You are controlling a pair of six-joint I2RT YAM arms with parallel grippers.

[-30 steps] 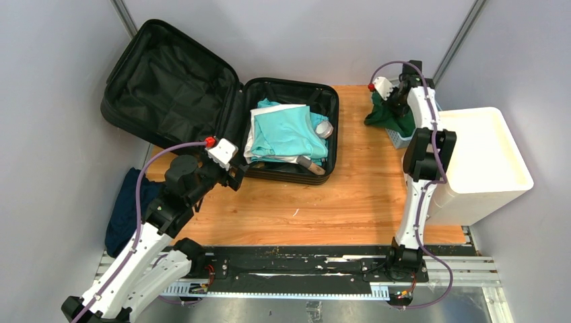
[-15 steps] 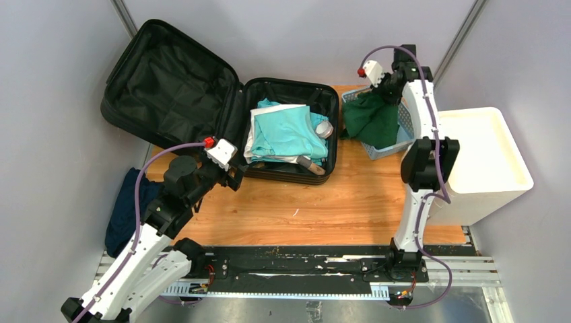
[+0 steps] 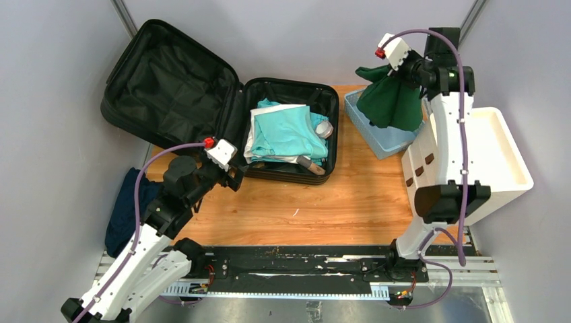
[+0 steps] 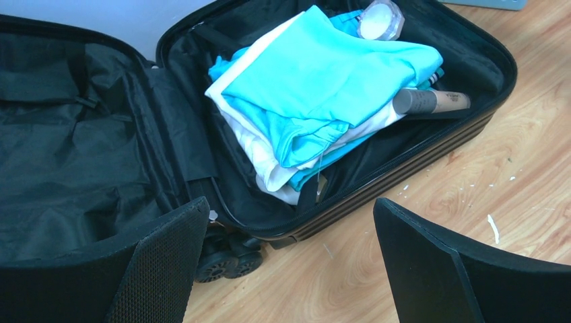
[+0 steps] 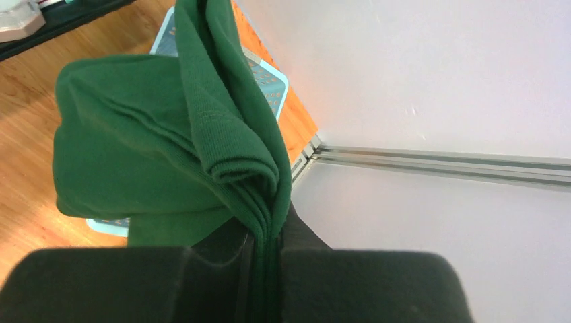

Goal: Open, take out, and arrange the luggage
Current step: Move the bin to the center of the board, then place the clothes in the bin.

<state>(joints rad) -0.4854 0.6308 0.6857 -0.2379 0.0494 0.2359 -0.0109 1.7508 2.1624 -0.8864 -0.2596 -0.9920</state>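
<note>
One change over the last second: the right claw (image 3: 406, 66) has risen from low by the basket (image 3: 363, 131) to high above it. It is clamped on a bunched edge of the green garment (image 3: 390, 101), a soft knit now hanging free in folds. It is probably being carried off to be arranged, though I can't tell where.

The left claw (image 4: 291, 205) is unmoved, its fingers wide apart and empty.

The luggage (image 3: 202, 101) lies open at the tabletop's (image 3: 323, 208) far left. It has a ribbed hard shell and slack black lining. Folded teal and white clothes (image 3: 289, 131), a tube (image 4: 431, 101) and a round jar (image 4: 380, 17) remain inside.
</note>
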